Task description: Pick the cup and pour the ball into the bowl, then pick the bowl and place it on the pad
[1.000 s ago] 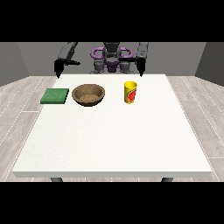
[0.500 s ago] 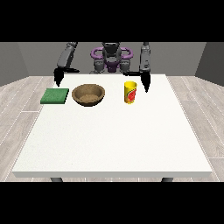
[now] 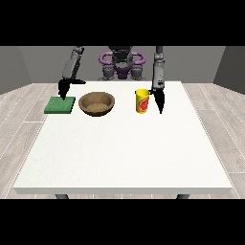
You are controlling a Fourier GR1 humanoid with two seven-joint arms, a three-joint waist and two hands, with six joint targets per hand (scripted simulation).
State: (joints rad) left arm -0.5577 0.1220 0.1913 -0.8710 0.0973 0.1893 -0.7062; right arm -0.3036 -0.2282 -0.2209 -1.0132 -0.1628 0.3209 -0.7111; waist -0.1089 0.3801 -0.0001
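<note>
You had the yellow cup standing upright on the white table, towards the far side and right of the middle, with a red mark on its wall. Whether the ball sat inside it could not be made out. The hand at the view's right hung just beside the cup, on its right, with its fingers pointing straight down towards the tabletop; they looked straight rather than curled, and they held nothing. I could not tell whether the hand touched the cup or stood slightly apart from it.

The brown bowl rested to the left of the cup, near it but clearly apart. Left of the bowl lay the green pad, flat at the table's far left corner. The hand at the view's left hovered above the pad's far edge, carrying nothing; how its fingers lay, you could not have judged from this view
</note>
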